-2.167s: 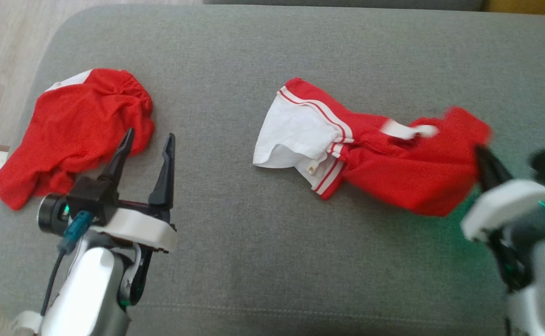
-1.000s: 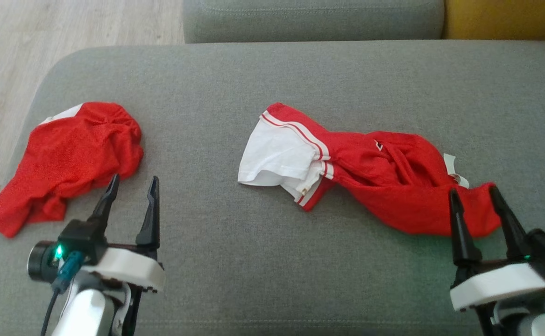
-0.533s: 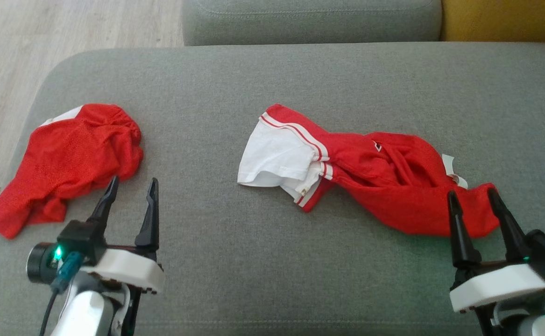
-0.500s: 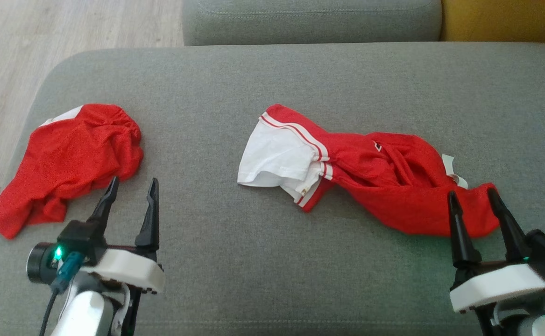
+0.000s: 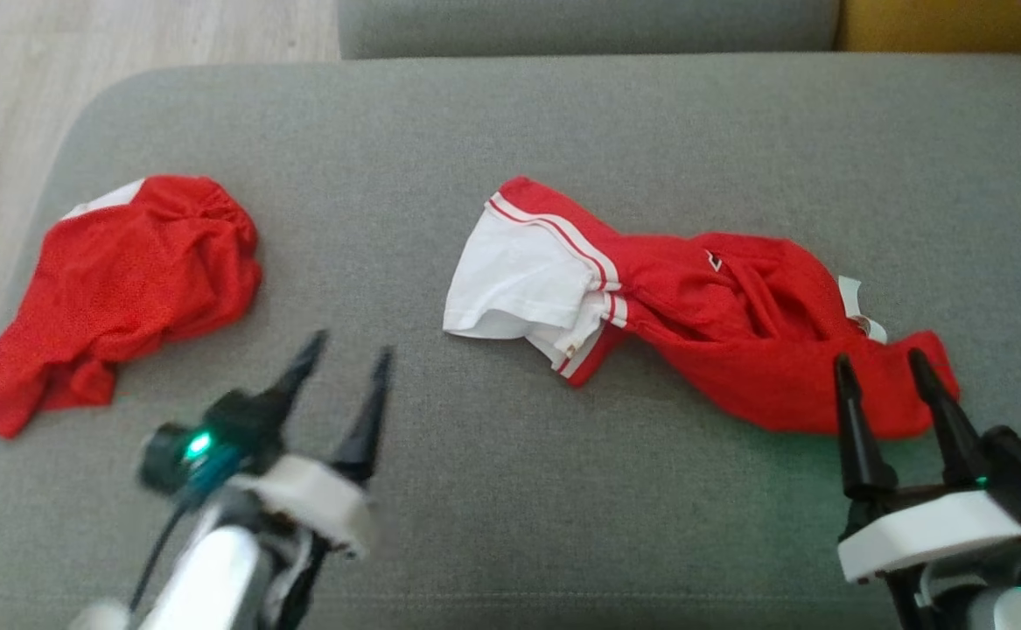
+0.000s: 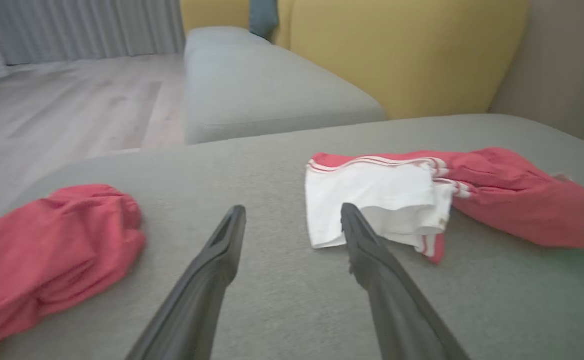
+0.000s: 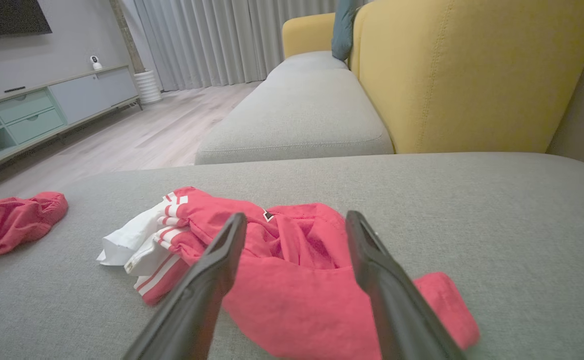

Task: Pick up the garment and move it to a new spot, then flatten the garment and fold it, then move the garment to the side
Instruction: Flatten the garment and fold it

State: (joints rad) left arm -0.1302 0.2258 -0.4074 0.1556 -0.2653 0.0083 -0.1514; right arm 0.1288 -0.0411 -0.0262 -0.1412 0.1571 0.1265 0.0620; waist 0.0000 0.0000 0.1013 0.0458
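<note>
Grey fabric sofa cushion [image 5: 475, 490]: crumpled red-and-white mesh garment [image 5: 737, 332], unflattened. Left gripper [image 5: 350, 350], right gripper [image 5: 877, 359] spread, empty, facing its ends, presumably for stretching.

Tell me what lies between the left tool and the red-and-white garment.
Bare grey cushion, nothing else, lies between the left tool and the garment, in both the head and left wrist views.
</note>
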